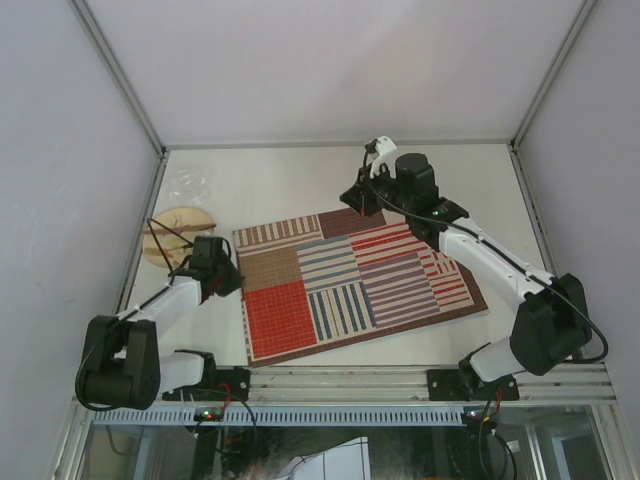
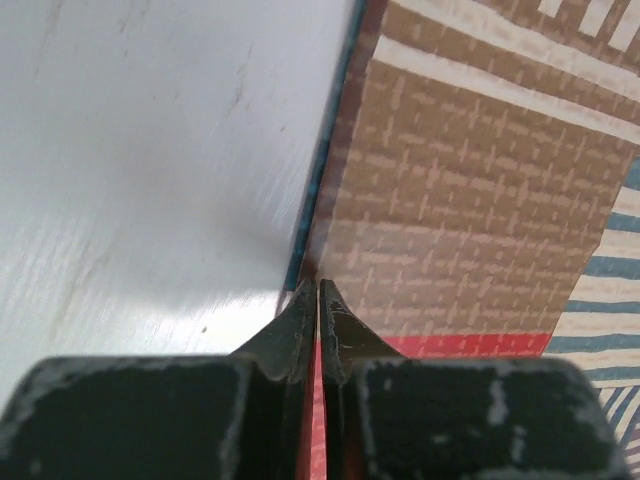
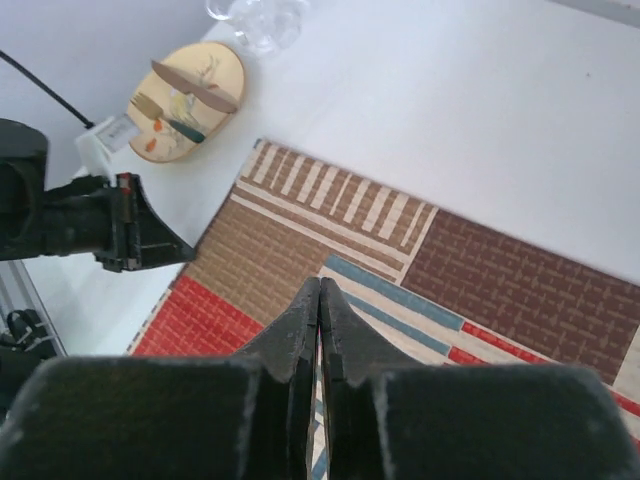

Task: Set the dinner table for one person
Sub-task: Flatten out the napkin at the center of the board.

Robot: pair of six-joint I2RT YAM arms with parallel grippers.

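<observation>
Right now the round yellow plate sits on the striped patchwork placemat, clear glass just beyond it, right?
No. The round yellow plate rests on the white tabletop, left of the striped patchwork placemat; the clear glass is just beyond it. Top external view shows this.

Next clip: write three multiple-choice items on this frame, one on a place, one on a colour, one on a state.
1. Where is the plate? A on the placemat; B on the dinner table, left of the placemat; C in a tool.
2. The placemat's near-left patch is: A green; B red; C yellow.
3. The right tool is: A shut and empty; B wide open; C holding the plate.
Key: 1 B, bare white surface separates plate and placemat. 2 B, the top view shows red there. 3 A, the right wrist view shows its fingers together with nothing between.
</observation>
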